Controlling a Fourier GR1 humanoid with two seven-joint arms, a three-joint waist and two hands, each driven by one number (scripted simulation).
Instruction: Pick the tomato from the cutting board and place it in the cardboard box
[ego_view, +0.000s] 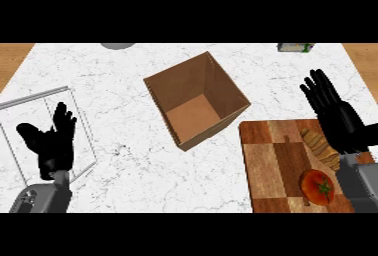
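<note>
My right hand (336, 117) hangs over the far right part of the white marble counter (111, 75), fingers straight and spread, pointing away from me, holding nothing. Its grey forearm comes up from the lower right corner and covers the right edge of the brown striped wooden cutting board (277, 165). The round red tomato (319, 186) with its green stem lies on that board, nearer to me than my right palm, just left of my forearm close beside my wrist; I cannot tell whether the arm touches it. A tan ridged thing (319, 145) lies on the board between the tomato and my fingers, partly under my hand.

The open brown cardboard box (196, 102) stands to the left of my right hand, tilted cornerwise, its near right corner close to the board's far left corner. Bare counter lies between my fingertips and the box's right wall, and more beyond my fingertips toward the far edge, where a small greenish thing (297, 47) sits.

My left hand (52, 142) rests open, fingers up and thumb spread, at the lower left over a grey wire-framed tray (44, 97), well apart from the box, with bare marble between.
</note>
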